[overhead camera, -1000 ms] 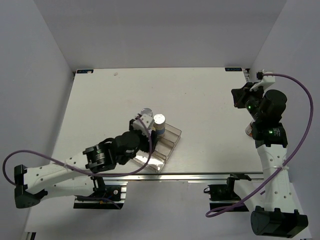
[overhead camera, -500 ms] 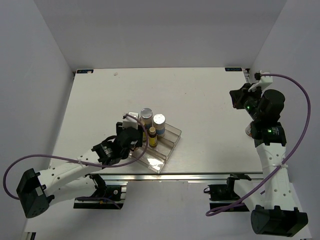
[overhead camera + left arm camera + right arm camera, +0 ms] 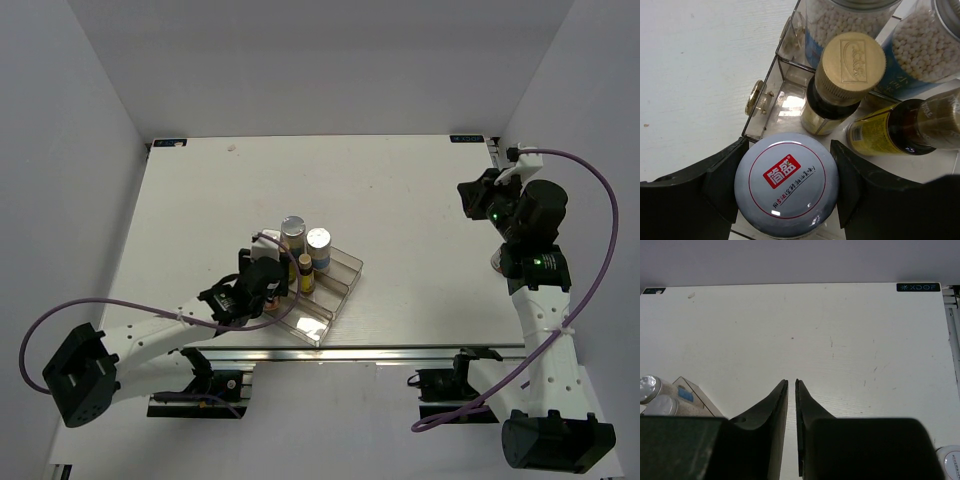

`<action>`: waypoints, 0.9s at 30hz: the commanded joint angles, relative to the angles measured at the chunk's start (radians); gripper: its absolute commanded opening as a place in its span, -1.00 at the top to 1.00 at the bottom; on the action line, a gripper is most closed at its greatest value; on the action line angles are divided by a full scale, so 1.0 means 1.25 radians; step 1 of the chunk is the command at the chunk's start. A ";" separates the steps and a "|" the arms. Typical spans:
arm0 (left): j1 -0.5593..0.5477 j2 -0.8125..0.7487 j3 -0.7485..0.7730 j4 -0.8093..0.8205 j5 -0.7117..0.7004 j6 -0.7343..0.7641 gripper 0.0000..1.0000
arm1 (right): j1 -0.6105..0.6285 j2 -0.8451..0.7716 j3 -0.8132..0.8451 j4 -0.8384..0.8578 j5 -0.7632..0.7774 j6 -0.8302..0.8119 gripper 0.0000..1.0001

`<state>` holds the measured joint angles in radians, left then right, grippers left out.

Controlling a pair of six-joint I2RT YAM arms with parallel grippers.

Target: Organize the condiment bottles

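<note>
Left claw (image 3: 787,165) drew back, clamping a red-logoed white-lidded jar (image 3: 786,192); right claw (image 3: 791,386) barely parted.

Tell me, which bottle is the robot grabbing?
The squat white-lidded jar with the red logo: the jaws of the left gripper press its sides. The gold-capped yellow bottle and the bead-filled cylinders stand beyond it, untouched.
</note>
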<state>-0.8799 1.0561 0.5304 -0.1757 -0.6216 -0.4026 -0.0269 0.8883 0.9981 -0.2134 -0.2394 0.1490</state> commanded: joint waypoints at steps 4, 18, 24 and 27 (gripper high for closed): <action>0.004 0.002 -0.014 0.104 -0.012 -0.039 0.75 | -0.004 -0.005 -0.003 0.028 -0.016 -0.009 0.61; 0.004 -0.126 -0.051 0.050 0.036 -0.067 -0.73 | -0.004 -0.004 -0.003 0.027 -0.037 -0.012 0.41; 0.004 -0.156 -0.011 0.011 0.077 -0.071 -0.96 | -0.004 0.004 0.005 0.004 -0.065 -0.030 -0.43; 0.004 -0.171 0.031 -0.027 0.091 -0.071 -0.96 | -0.004 0.006 0.010 -0.024 -0.049 -0.043 -0.45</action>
<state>-0.8787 0.8776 0.4992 -0.1665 -0.5419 -0.4847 -0.0269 0.8917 0.9981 -0.2295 -0.2974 0.1192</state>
